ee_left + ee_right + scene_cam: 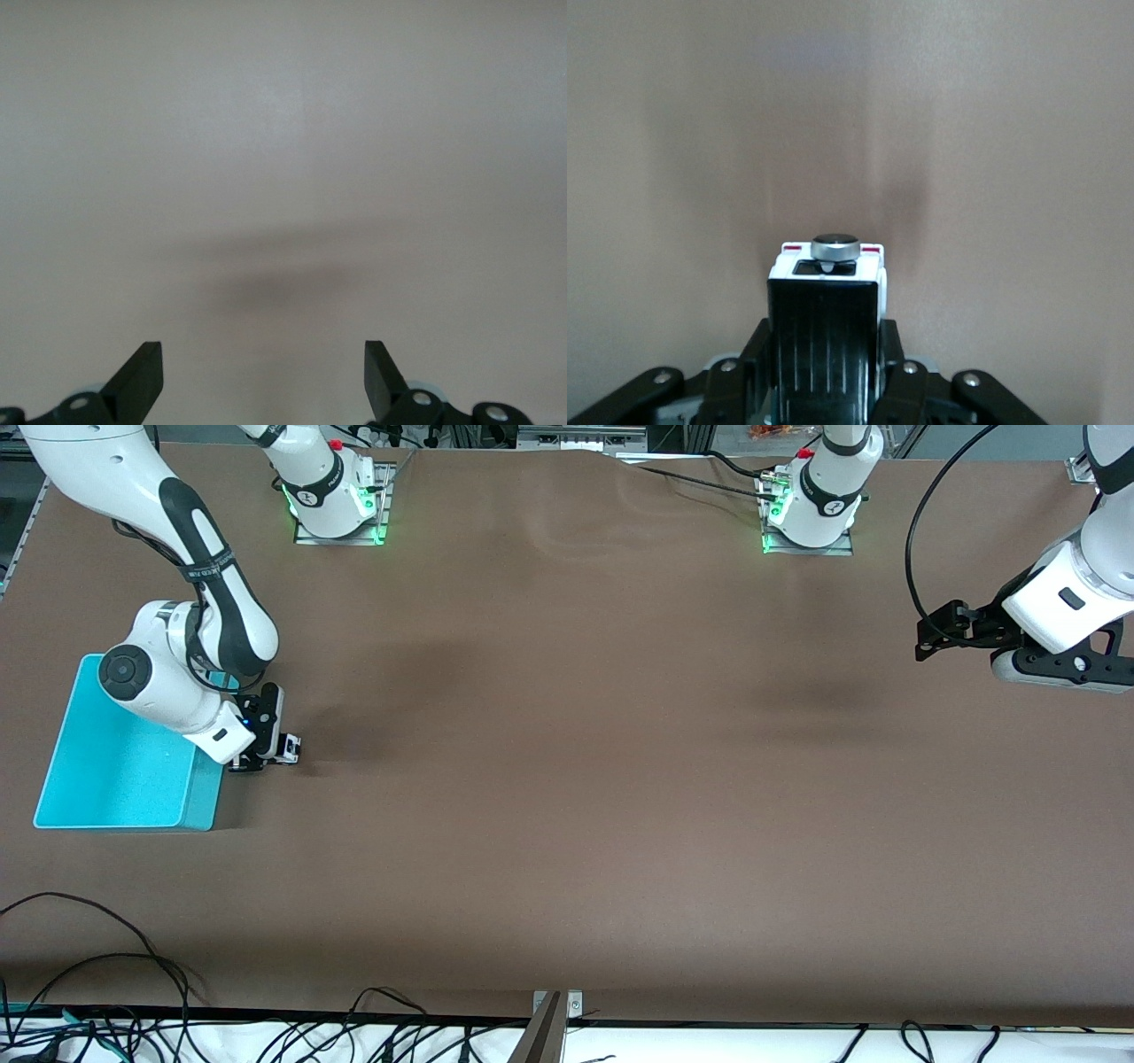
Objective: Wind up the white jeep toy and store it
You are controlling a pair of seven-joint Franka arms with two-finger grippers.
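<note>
My right gripper (270,755) is shut on the white jeep toy (289,747), low at the brown table right beside the cyan bin (120,779). In the right wrist view the jeep (827,310) shows its black ribbed roof and spare wheel between my fingers. Whether its wheels touch the table I cannot tell. My left gripper (926,642) is open and empty, raised over the table at the left arm's end; its wrist view shows only bare table between the fingertips (146,372).
The cyan bin stands open at the right arm's end, partly covered by the right arm. Cables (133,1027) run along the table edge nearest the front camera. Both arm bases (337,505) stand on the edge farthest from it.
</note>
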